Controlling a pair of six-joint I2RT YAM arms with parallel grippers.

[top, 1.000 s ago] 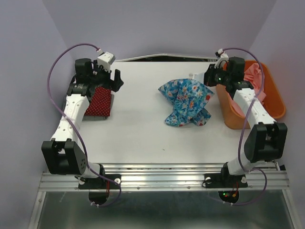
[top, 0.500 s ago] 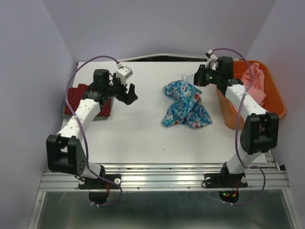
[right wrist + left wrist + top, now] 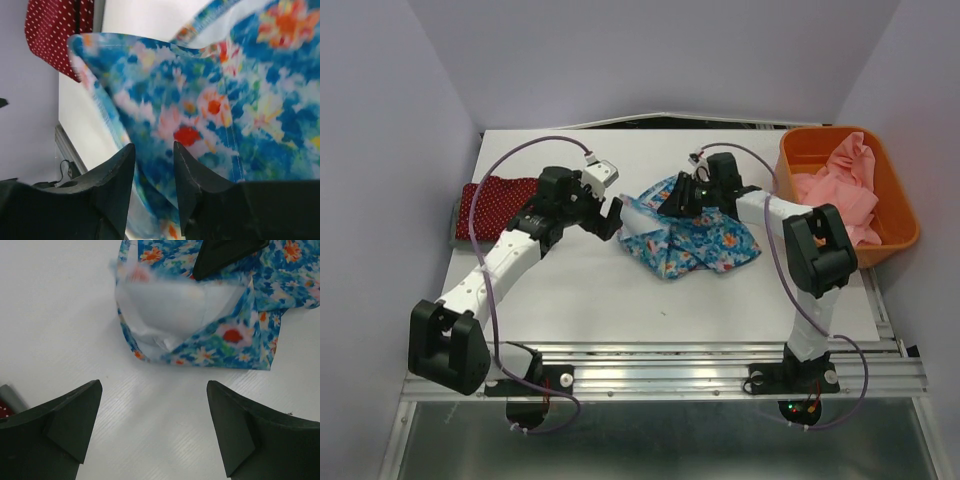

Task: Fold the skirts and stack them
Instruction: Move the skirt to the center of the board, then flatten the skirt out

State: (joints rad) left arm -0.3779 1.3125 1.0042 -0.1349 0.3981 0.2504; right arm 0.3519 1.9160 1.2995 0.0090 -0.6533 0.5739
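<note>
The bright blue flower-print skirt [image 3: 698, 240] [image 3: 225, 335] [image 3: 225, 100] lies crumpled at the table's middle, one corner turned up to show its pale lining. My right gripper [image 3: 682, 196] [image 3: 153, 145] sits low at the skirt's far left corner, its jaws parted a little with cloth running past the gap. My left gripper [image 3: 613, 220] [image 3: 154, 385] hovers wide open over bare table just left of the skirt, holding nothing. The dark red dotted skirt [image 3: 498, 195] [image 3: 50, 35] lies folded at the left edge, on top of a grey skirt [image 3: 458, 236] that barely shows.
An orange bin [image 3: 902, 205] at the back right holds pink cloth [image 3: 840, 180]. The white table [image 3: 620, 300] ends at a metal rail in front. Lilac walls close in on both sides and the back.
Both arms swung in toward the middle. The right gripper drew the blue skirt leftward and its jaws have parted. The left gripper left the red skirt and came up beside the blue one.
</note>
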